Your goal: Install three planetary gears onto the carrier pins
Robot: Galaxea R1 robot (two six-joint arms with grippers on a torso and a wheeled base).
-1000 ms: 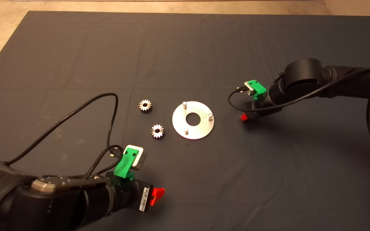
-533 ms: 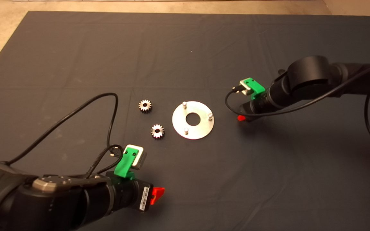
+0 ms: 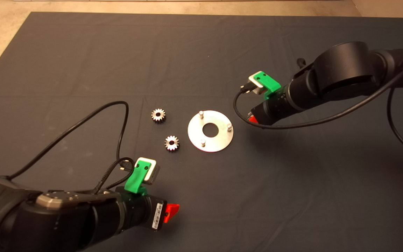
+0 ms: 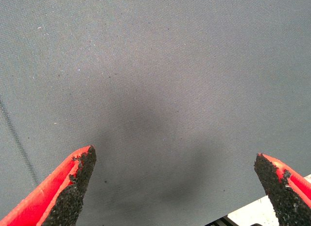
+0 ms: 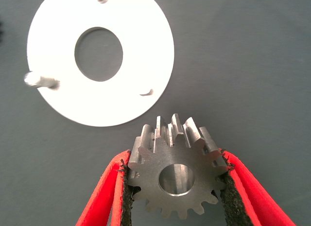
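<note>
From above, all three carrier pins (image 3: 200, 113) on the disc (image 3: 219, 141) stand bare, with two planetary gears (image 3: 158, 115) on the mat (image 3: 82, 52) at the disc's nine o'clock; the right gripper (image 3: 252, 119) hovers at three o'clock. At the left wrist, the parked left gripper (image 4: 177, 187) gapes wide over bare mat. At the right wrist, red fingers (image 5: 104, 192) clamp the third gear (image 5: 177, 175) near the disc: none fitted, three to go

held gear (image 5: 177, 177) hidden in head view | right gripper (image 3: 253, 119) mostly hidden
</note>
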